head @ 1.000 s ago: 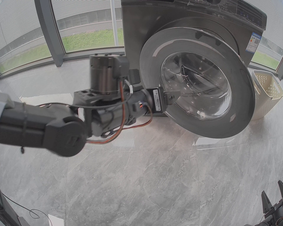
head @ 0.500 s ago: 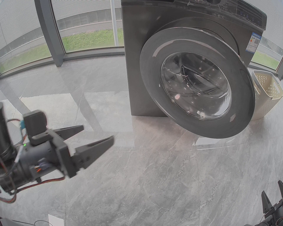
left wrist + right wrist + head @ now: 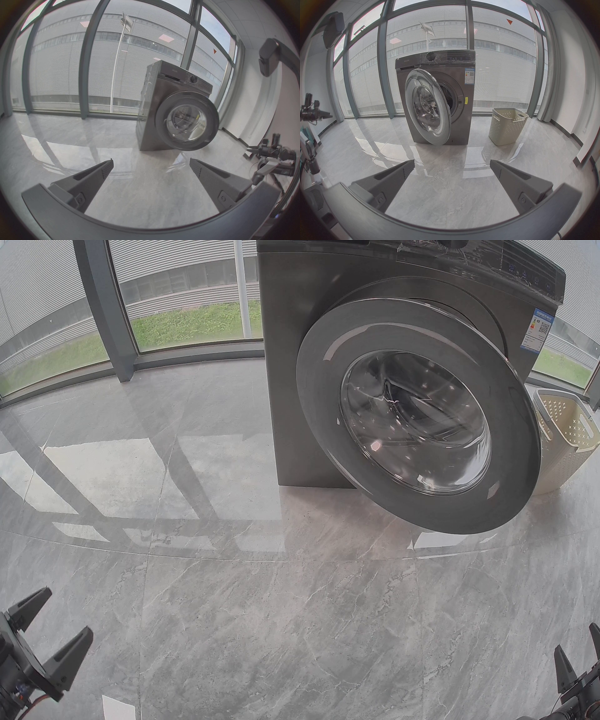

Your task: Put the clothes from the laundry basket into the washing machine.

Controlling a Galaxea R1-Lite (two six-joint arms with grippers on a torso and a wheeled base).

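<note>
The grey washing machine stands against the windows, its round door swung wide open toward me. A cream laundry basket sits on the floor just right of the machine; its inside is hidden. My left gripper hangs low at the near left, open and holding nothing, far from the door. My right gripper is low at the near right, open and empty. In the right wrist view, the right gripper faces the door, the drum opening and the basket. In the left wrist view, the left gripper faces the door.
Glossy grey tile floor spreads between me and the machine with nothing lying on it. Tall windows with dark frames run behind and to the left. The open door overhangs the floor in front of the machine.
My left arm has drawn back from the door's left edge, to the near left. The door stands at the same angle. The right gripper has not moved.
</note>
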